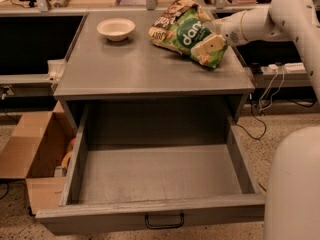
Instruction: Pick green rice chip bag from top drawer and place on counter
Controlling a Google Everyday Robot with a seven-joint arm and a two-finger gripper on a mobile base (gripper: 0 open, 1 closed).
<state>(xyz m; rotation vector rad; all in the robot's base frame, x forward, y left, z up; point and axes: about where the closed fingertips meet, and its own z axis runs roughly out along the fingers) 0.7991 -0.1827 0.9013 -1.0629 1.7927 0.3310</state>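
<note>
Gripper (216, 28) against green rice chip bag (196, 34) on counter (130, 69), open; top drawer (100, 218) open; bowl (116, 28) left.

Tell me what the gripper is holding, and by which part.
The gripper meets the green rice chip bag at its upper right edge, on the counter; it is open and does not grip it.

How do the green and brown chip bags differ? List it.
Green rice chip bag: light green, dark round logo; the brown-and-cream bag has neither. The green one lies in front, partly covering the brown one. The hand is at the green bag's right edge. Both are on the counter.
</note>
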